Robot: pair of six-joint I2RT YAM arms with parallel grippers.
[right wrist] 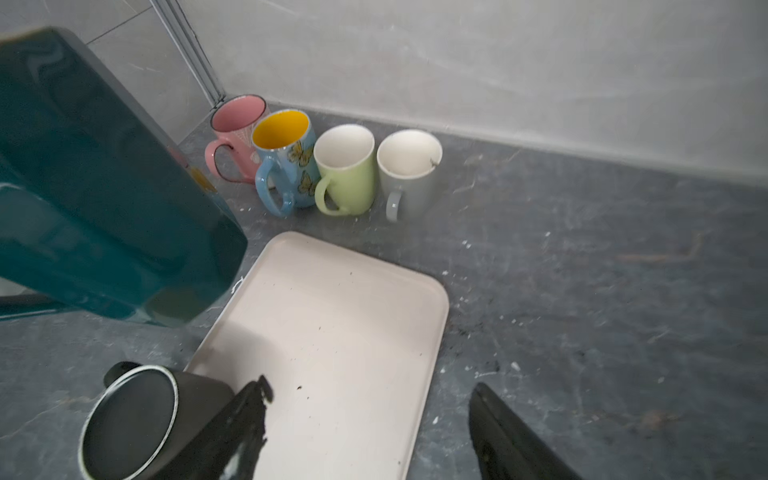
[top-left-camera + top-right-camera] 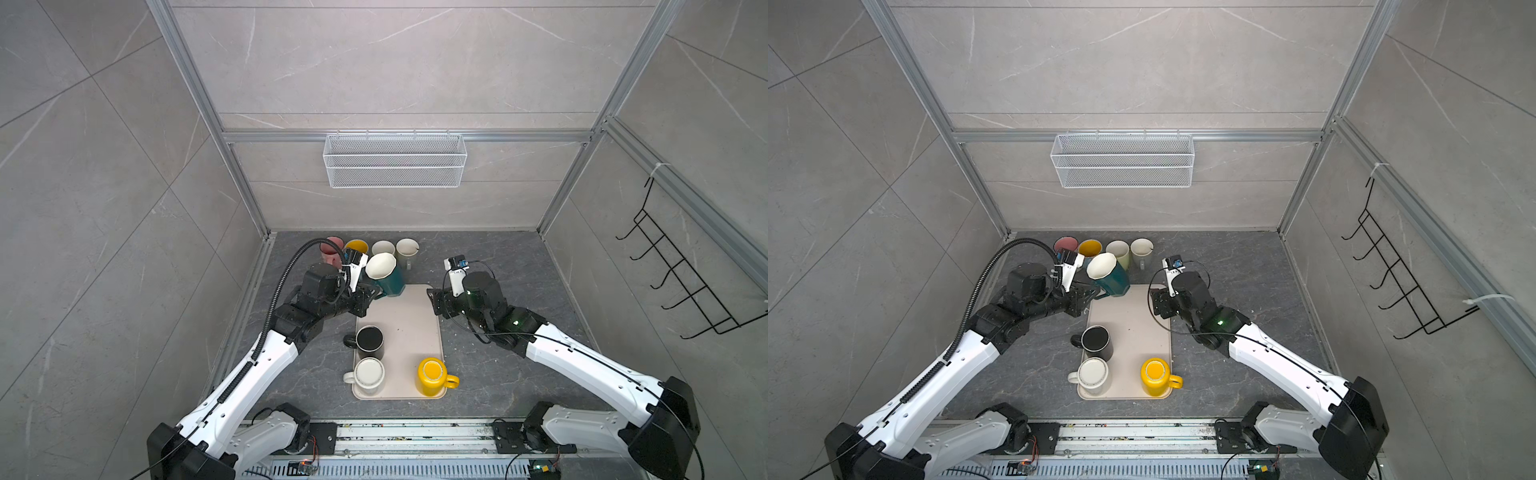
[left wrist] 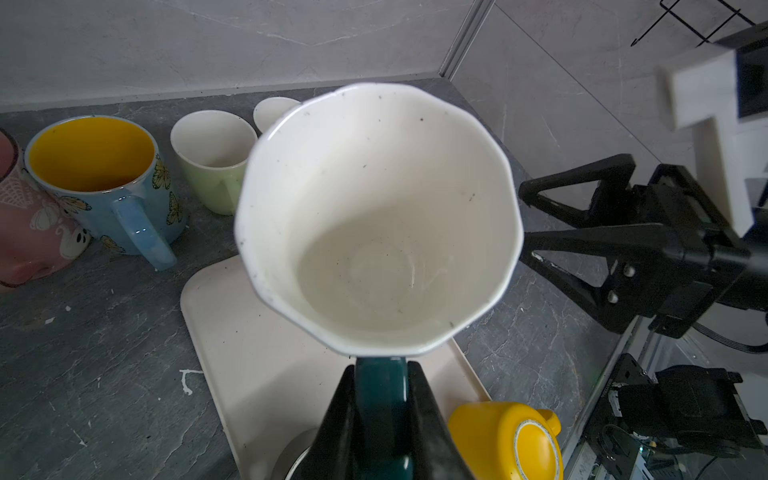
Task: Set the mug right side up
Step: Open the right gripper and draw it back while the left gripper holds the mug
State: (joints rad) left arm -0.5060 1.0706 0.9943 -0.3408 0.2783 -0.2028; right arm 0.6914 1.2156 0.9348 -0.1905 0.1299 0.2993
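Note:
The mug [image 2: 384,274] [image 2: 1106,274] is dark teal outside and white inside. It hangs over the far left corner of the beige tray [image 2: 411,324] [image 2: 1142,324], mouth up and slightly tilted. My left gripper [image 2: 372,293] [image 2: 1094,293] [image 3: 382,368] is shut on its teal handle; the left wrist view looks straight into the mug's white inside [image 3: 378,216]. My right gripper [image 2: 432,297] [image 2: 1156,299] [image 1: 371,384] stands open and empty at the tray's far right edge, apart from the mug [image 1: 104,187].
Three mugs stand upside down on the tray: black [image 2: 370,338], white [image 2: 369,374] and yellow [image 2: 432,376]. Pink [image 2: 331,249], blue [image 2: 357,247], green [image 2: 382,248] and grey [image 2: 407,249] mugs stand upright along the back wall. A wire basket [image 2: 395,160] hangs above them.

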